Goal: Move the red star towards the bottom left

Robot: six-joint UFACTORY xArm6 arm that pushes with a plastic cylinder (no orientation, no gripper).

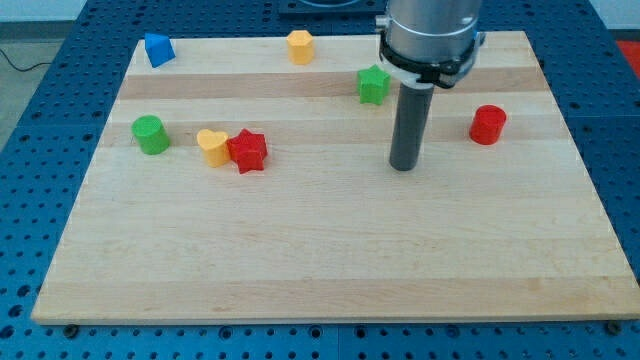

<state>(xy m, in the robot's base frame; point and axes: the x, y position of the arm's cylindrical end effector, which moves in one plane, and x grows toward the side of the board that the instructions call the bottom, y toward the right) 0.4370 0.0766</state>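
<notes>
The red star (247,151) lies on the wooden board (330,260) left of centre, touching a yellow heart block (212,146) on its left. My tip (403,166) rests on the board well to the right of the red star, at about the same height in the view, and touches no block. The rod hangs from the arm's grey body at the view's top.
A green cylinder (151,134) sits left of the yellow heart. A blue block (158,49) is at the top left. A yellow hexagon (300,46) is at top centre. A green star (373,84) sits just up-left of the rod. A red cylinder (488,125) is on the right.
</notes>
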